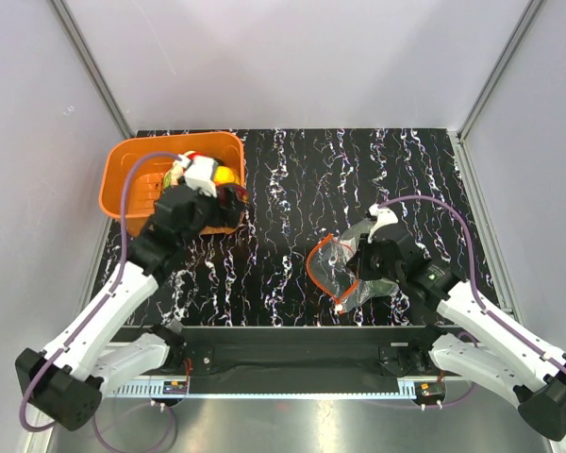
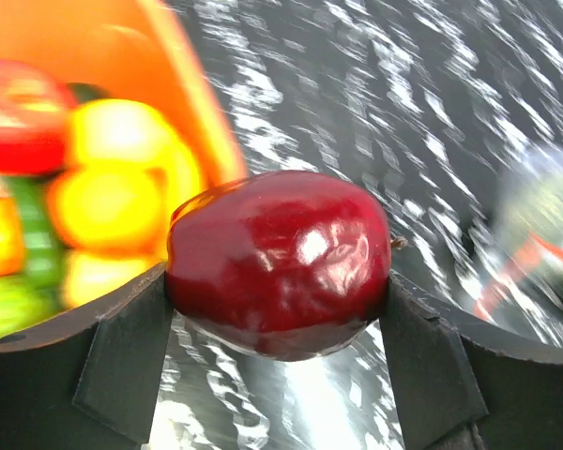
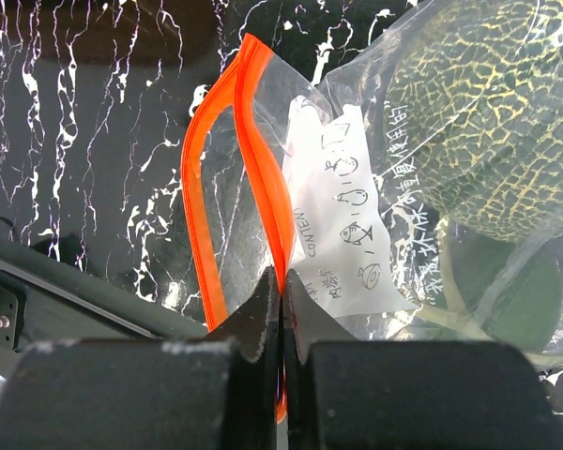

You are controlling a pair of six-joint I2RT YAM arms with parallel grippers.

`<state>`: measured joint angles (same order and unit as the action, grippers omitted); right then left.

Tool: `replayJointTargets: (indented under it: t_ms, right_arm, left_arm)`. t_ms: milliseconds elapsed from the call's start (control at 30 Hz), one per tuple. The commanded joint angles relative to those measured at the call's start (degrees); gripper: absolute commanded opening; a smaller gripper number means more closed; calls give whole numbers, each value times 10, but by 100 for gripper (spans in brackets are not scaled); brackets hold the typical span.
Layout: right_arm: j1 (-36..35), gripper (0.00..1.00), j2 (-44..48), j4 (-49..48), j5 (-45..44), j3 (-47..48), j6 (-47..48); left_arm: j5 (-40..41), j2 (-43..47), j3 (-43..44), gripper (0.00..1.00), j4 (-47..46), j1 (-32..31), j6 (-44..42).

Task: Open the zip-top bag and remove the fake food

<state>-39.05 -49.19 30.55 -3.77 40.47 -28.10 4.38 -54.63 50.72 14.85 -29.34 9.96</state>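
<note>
The zip-top bag (image 1: 338, 267) lies on the black marbled table at centre right, its orange-red mouth gaping to the left. My right gripper (image 1: 357, 271) is shut on the zip strip (image 3: 263, 178), next to the white printed patch (image 3: 349, 230). A green netted roundish piece (image 3: 493, 122) is inside the bag. My left gripper (image 1: 228, 198) is shut on the dark maroon piece (image 2: 280, 262) and holds it above the table at the right rim of the orange basket (image 1: 123, 179). A shiny red piece (image 2: 19, 117) lies in the basket.
The basket (image 2: 84, 37) at the back left also holds yellow and orange fruit balls (image 2: 113, 187) and green pieces (image 2: 28, 244). White walls with metal posts close in the table on three sides. The arm bases stand along the near edge.
</note>
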Motion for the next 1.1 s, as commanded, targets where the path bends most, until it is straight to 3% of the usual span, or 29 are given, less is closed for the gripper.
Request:
replayJointTargets:
  t_ms: [0,133,300,333,400,433,600,733,767,1067]
  right_arm:
    - [-2,0,10,-19,4,-2,6]
    - [-2,0,23,-12,1,-3,8]
    - [-1,0,23,-11,3,-4,10]
    - [-1,0,23,-11,3,-3,11]
    - [0,0,23,-8,3,-1,13]
    - [-1,0,25,-5,3,0,12]
    - [-1,0,28,1,0,2,15]
    - [0,0,24,-2,1,2,14]
    - [-1,0,23,-1,3,3,12]
    - [-1,0,27,5,-4,7,14]
  left_arm:
    - [35,-30,55,17,-13,72,-2]
    - [30,-67,83,17,-20,180,12]
    - [31,-124,94,18,-32,244,26]
    - [31,-133,98,25,-33,256,28]
    - [38,-151,102,48,-30,261,32]
    - [41,-156,102,67,-31,263,33]
    - [51,-150,97,88,-38,264,32]
    - [54,-143,97,92,-33,264,31]
    - [56,-141,98,99,-28,264,31]
    - [61,-123,90,99,-33,250,28]
